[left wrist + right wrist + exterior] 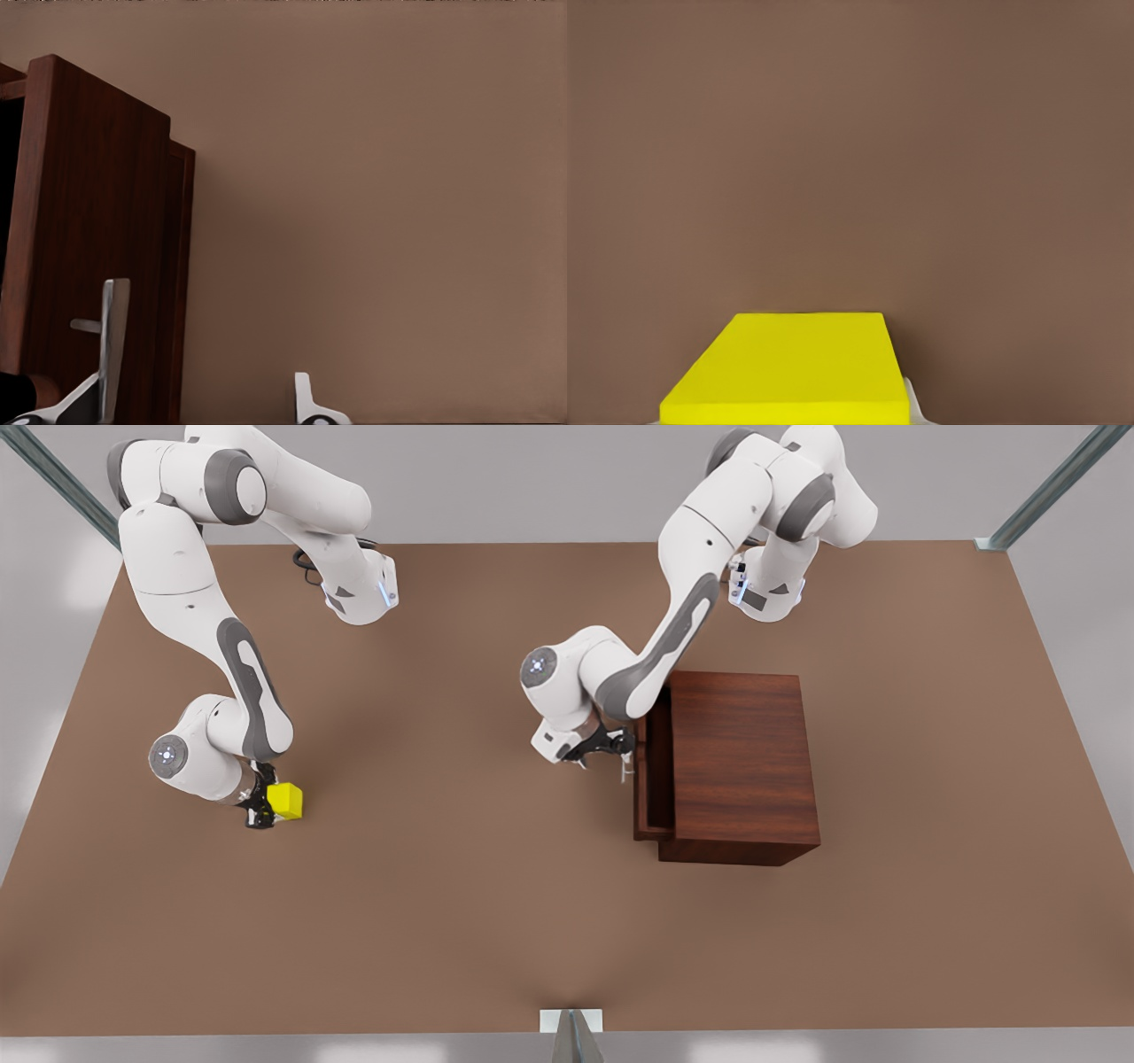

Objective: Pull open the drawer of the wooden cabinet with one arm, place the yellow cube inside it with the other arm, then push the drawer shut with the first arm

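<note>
Front view: at roughly 8 o'clock of the frame, the right arm bends down from its base at the far edge of the bench (461, 903), elbow raised, forearm sloping toward the surface, wrist low. Its right end effector (266, 808) sits at the yellow cube (285, 800), dark fingers against the cube's near-left side; whether they pinch it or stand spread around it cannot be told. In the right wrist view the yellow cube (793, 367) lies close under the camera on the bare brown surface.

Toward 3 o'clock of centre, the left arm reaches down from the far edge, forearm angled steeply, wrist turned toward the wooden cabinet (740, 762). The left end effector (611, 746) is at the silver handle (627, 766) of the drawer (651, 779), which stands pulled out a short way from the cabinet's front face. In the left wrist view the fingers are spread apart, one fingertip (304, 394) over the bench, the other beside the handle (113, 341) on the drawer front (97, 221).
</note>
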`<move>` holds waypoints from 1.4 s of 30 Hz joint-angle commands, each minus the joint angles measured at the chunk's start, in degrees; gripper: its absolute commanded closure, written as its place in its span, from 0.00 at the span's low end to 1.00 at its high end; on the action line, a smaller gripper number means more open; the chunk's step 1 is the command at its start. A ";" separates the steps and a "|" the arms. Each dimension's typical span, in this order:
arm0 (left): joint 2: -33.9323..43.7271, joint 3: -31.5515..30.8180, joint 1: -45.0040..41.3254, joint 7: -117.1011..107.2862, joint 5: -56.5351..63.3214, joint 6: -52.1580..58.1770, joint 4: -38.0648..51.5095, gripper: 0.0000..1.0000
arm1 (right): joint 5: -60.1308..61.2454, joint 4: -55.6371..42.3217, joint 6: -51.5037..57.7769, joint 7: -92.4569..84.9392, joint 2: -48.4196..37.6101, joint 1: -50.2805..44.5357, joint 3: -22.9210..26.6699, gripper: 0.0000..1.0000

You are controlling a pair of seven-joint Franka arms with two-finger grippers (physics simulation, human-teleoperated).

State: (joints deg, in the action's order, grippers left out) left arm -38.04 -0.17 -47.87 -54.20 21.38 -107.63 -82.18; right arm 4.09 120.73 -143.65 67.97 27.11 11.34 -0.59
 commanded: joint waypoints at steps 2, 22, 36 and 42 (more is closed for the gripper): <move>-0.02 0.00 -0.65 1.20 0.07 0.41 0.80 0.00 | -0.14 0.03 0.03 1.11 -0.04 0.08 0.06 0.31; -2.39 -0.44 -3.28 -3.89 -0.37 -0.21 4.05 0.00 | 1.18 -13.41 17.17 4.45 -5.49 -0.18 -2.49 0.30; -0.90 -1.67 -4.69 -1.35 -2.56 6.64 7.30 0.00 | 1.18 -22.55 31.94 7.79 -6.54 -1.32 -3.37 0.30; 13.95 -0.97 10.41 16.13 -16.89 22.90 8.36 0.00 | 1.27 -25.01 34.49 16.22 -6.63 -2.02 -8.46 0.30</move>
State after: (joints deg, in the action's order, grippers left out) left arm -26.17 -1.32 -39.51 -53.76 10.98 -94.20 -73.49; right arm 5.43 95.65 -112.12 74.49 20.61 9.51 -8.59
